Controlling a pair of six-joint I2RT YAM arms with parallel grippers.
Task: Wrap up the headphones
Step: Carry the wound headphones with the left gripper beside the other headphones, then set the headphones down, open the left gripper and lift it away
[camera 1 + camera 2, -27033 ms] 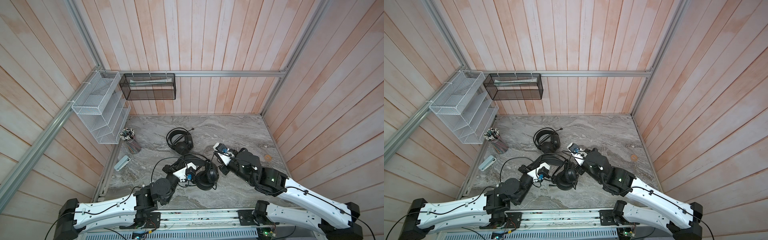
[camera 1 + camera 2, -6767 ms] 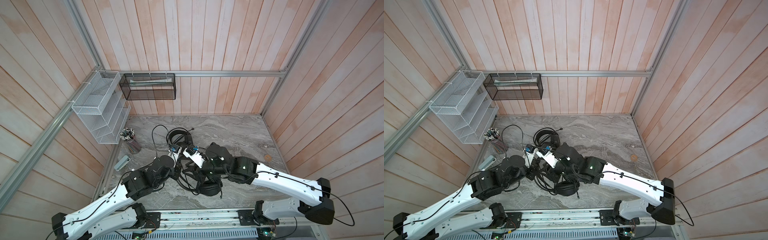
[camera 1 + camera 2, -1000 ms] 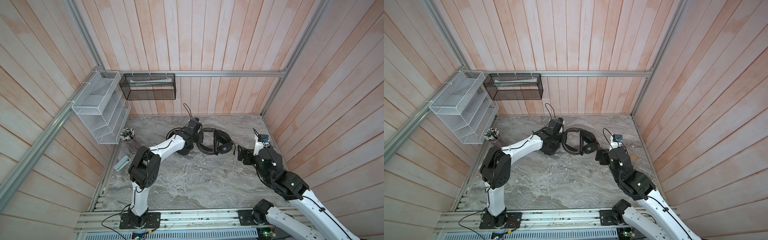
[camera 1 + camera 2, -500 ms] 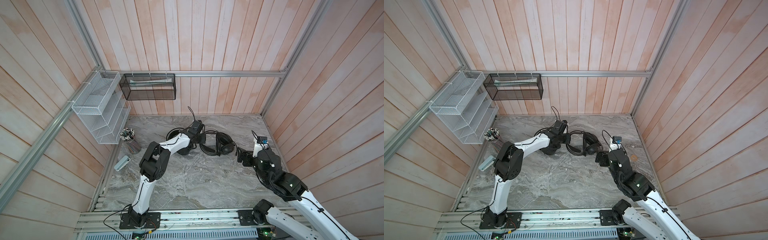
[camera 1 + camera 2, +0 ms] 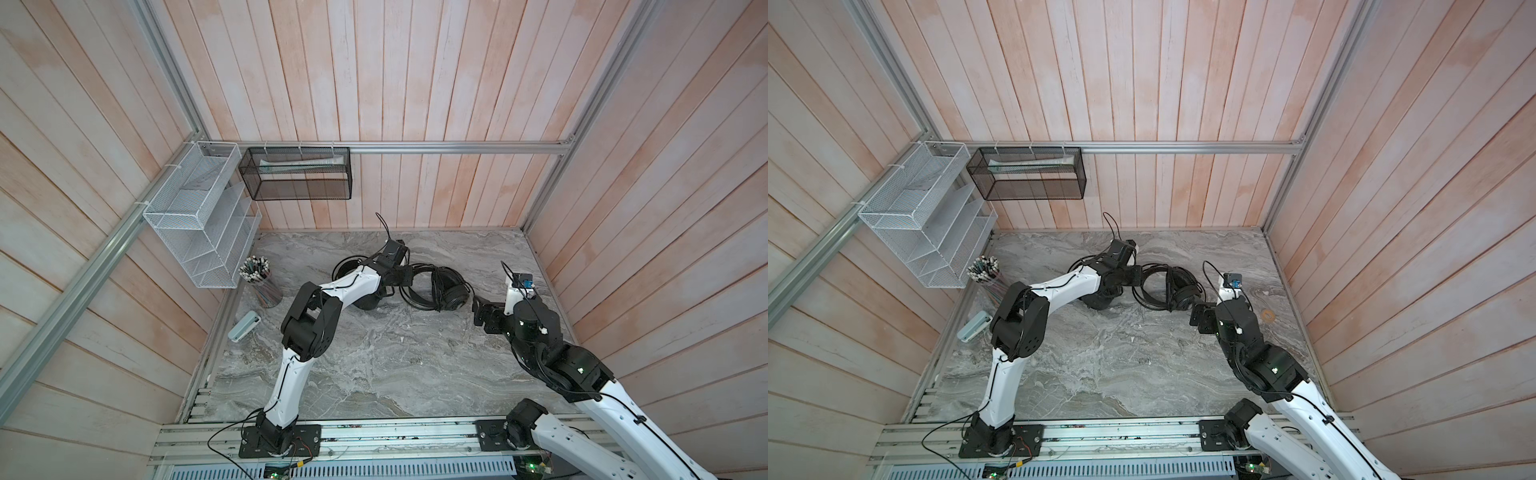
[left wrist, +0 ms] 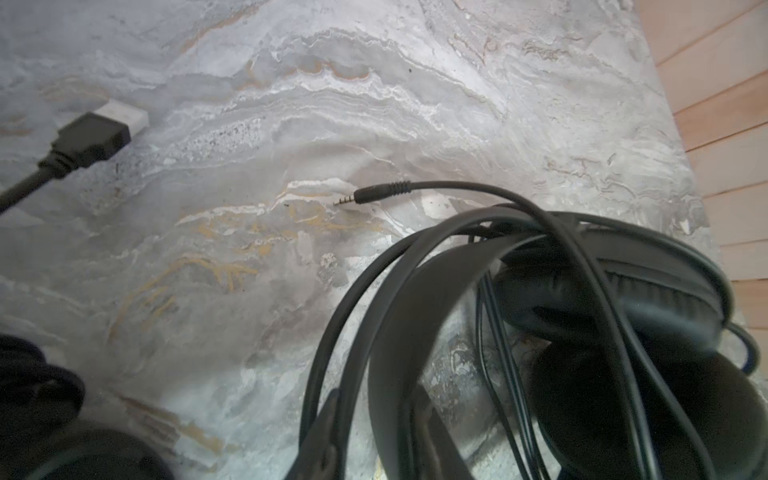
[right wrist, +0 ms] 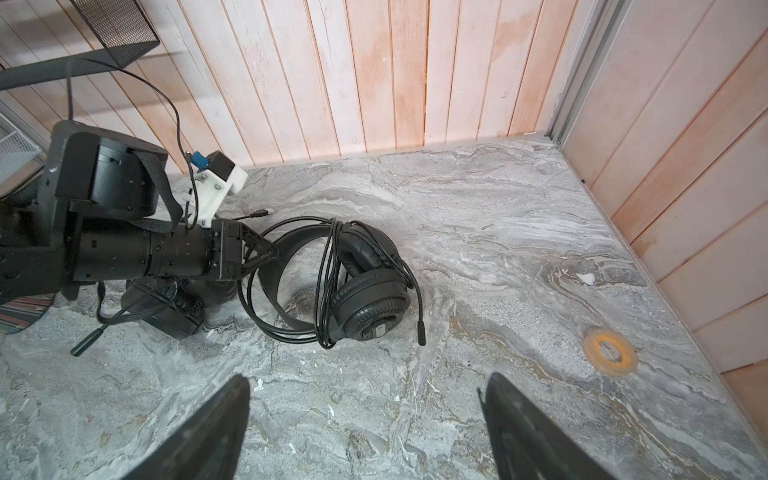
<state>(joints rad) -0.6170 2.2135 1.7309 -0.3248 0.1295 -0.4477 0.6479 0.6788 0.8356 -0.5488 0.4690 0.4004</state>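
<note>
Black headphones (image 5: 451, 296) | moved rearward, cable (image 7: 328, 266) wrapped | left tool (image 5: 406, 275) at headband (image 6: 415, 316)

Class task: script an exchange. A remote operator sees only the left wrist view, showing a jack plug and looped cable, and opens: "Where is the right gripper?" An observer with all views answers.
Observer: The right gripper is open, above the table, short of the grille-backed headset.
Operator: Where is the other headset?
Observer: The second headset lies under the left arm, beside the first.
Operator: Anything else over there?
Observer: An orange ring lies on the table near the right wall.
</note>
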